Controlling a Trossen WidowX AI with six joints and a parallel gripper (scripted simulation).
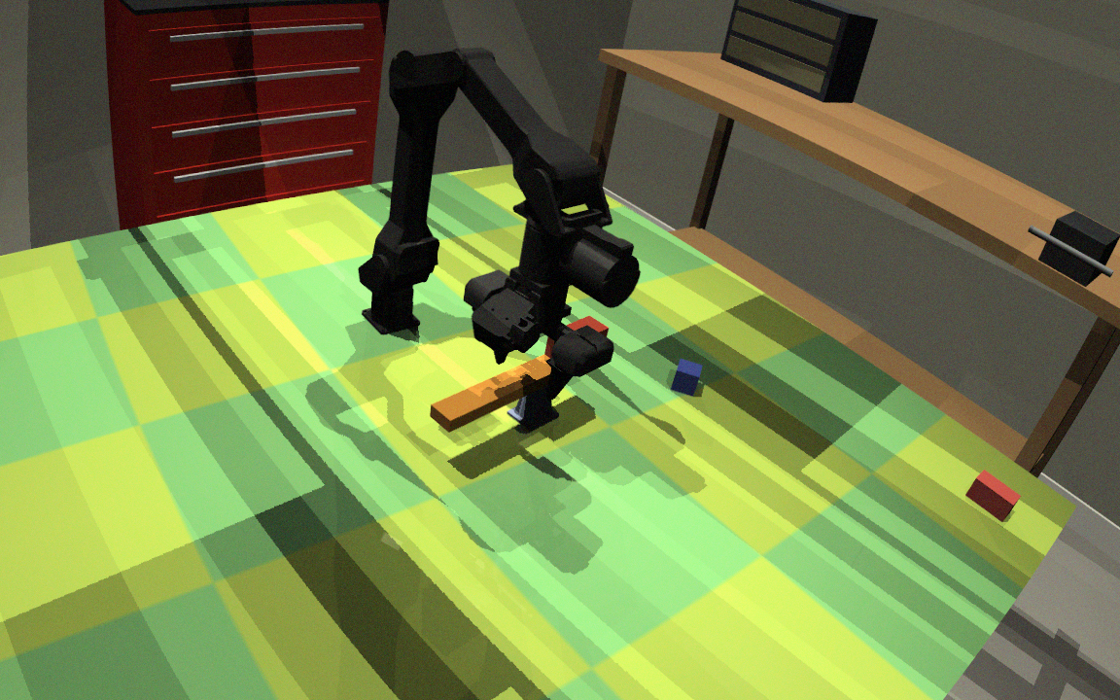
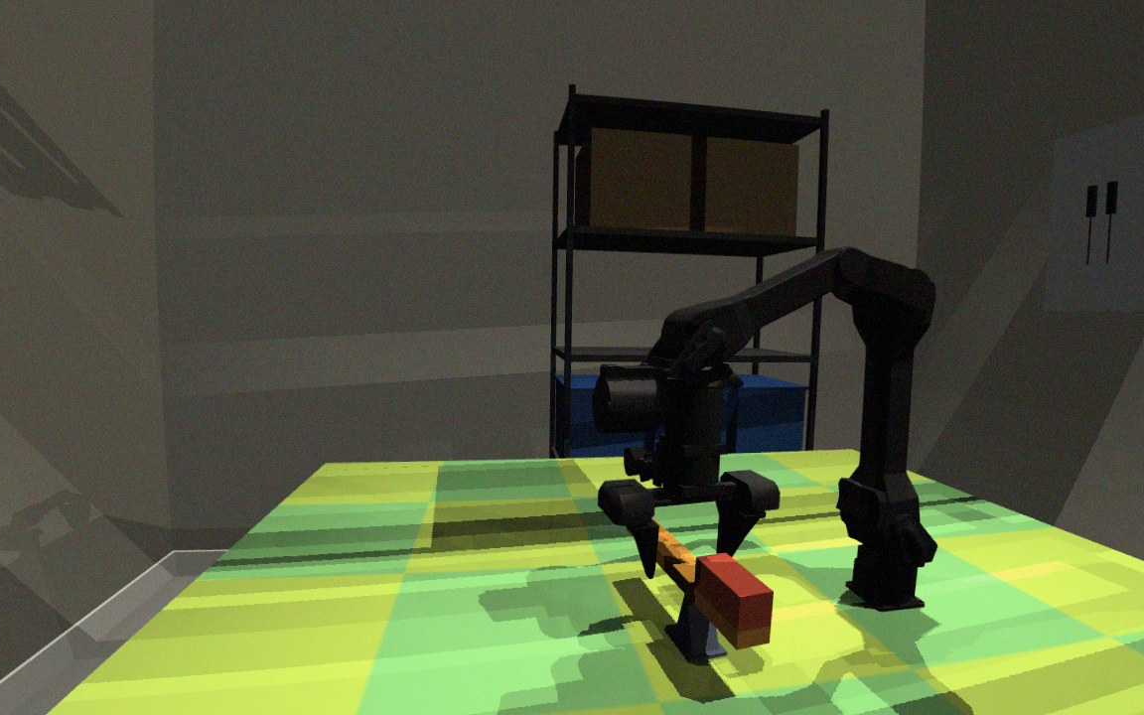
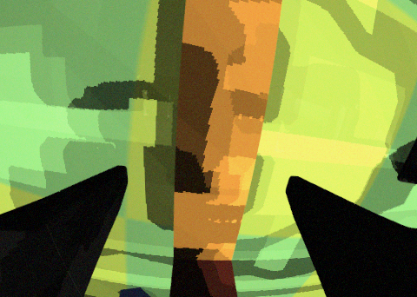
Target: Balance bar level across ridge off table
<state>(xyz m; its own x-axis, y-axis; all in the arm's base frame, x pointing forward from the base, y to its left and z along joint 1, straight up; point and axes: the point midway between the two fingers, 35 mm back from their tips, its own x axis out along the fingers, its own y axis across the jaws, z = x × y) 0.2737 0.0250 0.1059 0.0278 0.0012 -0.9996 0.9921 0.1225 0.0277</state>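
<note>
The orange bar (image 1: 476, 399) (image 2: 673, 555) (image 3: 232, 77) lies across the dark blue ridge (image 1: 534, 416) (image 2: 691, 636) near the table's middle. It carries a red block (image 1: 585, 326) on one end. Both ends look clear of the table, and the bar looks about level. My gripper (image 1: 531, 372) (image 2: 685, 558) (image 3: 210, 180) is open. Its fingers stand wide on either side of the bar with gaps to it, just above the ridge. In the wrist view the ridge is hidden under the bar.
A small blue cube (image 1: 685, 375) lies on the table to the right of the ridge. A red block (image 1: 992, 494) sits near the table's right corner. The arm's base (image 1: 390, 313) (image 2: 883, 578) stands behind the bar.
</note>
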